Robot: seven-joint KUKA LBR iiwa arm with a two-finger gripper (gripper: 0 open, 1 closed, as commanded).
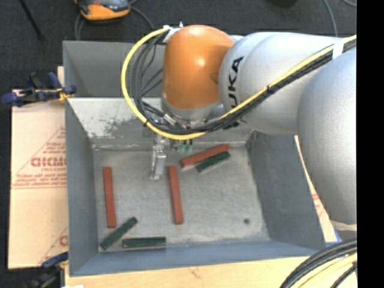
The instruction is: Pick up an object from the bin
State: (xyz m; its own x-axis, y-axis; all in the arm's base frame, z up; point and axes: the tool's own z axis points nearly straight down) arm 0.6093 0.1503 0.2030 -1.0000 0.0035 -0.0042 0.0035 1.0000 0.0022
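Reaching in: from the right of the frame, with the thick pale-grey arm (288, 83) laid across the upper right wall of the grey metal bin (78, 179) toward the upper middle.
Wrist pose: bent over and downward, capped by the rounded orange cover (192, 65), with yellow and black cables (135, 95) looped round its left side.
Tool (158, 161): hanging straight down below the orange cover, low over the bin floor, upper middle of the frame.
Tool state: cannot tell whether open or closed.
Nearest thing: centre red stick (175, 194), flat on the floor and nearly vertical in the frame, its top end just beside the tool's lower right.
Also near: slanted red stick (205, 155) and slanted green stick (212, 162), side by side and touching, right of the tool.
Farther off: left red stick (109, 197), near the left wall, well apart from the tool.
Lower left corner: two dark green sticks, one slanted (118, 233), one level (144, 242) along the front wall.
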